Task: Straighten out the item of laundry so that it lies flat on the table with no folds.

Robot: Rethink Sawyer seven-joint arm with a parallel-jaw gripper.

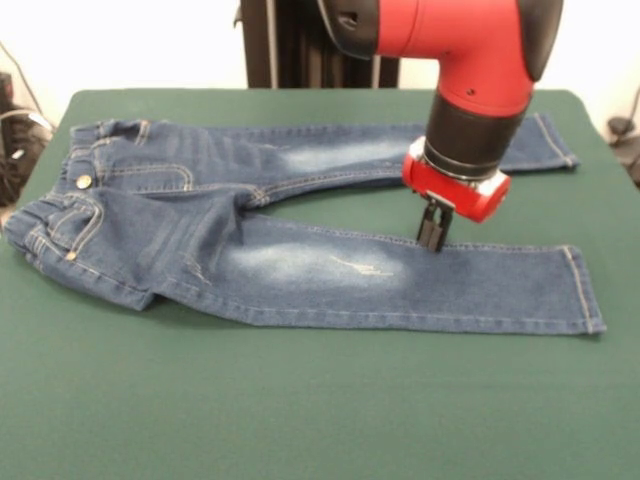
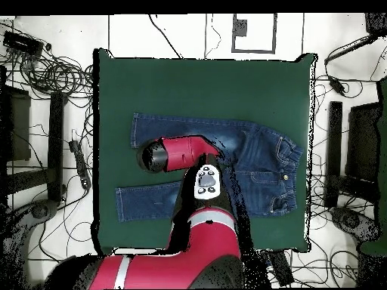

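One wide rectangular bench (image 1: 300, 420) with a plain dark green cloth-like top is filling most of both views, and white floor strewn with black cables (image 2: 53, 75) is showing around it in the overhead view, with dark equipment standing at both sides. No brand or readable writing is showing on the jeans or the arm. Small blue denim jeans (image 1: 200, 250) with tan stitching, an elastic waistband and faded whitish thigh patches are lying spread on the bench, waistband toward the left in the front view and both legs running right, slightly parted; the waist area is looking rumpled. The red and black arm (image 1: 470, 60) is reaching down from above, its wrist pointing straight down between the two legs. Its black end effector (image 1: 433, 228) is touching or just above the nearer leg's upper edge, its fingers drawn close together, grasping nothing visible.
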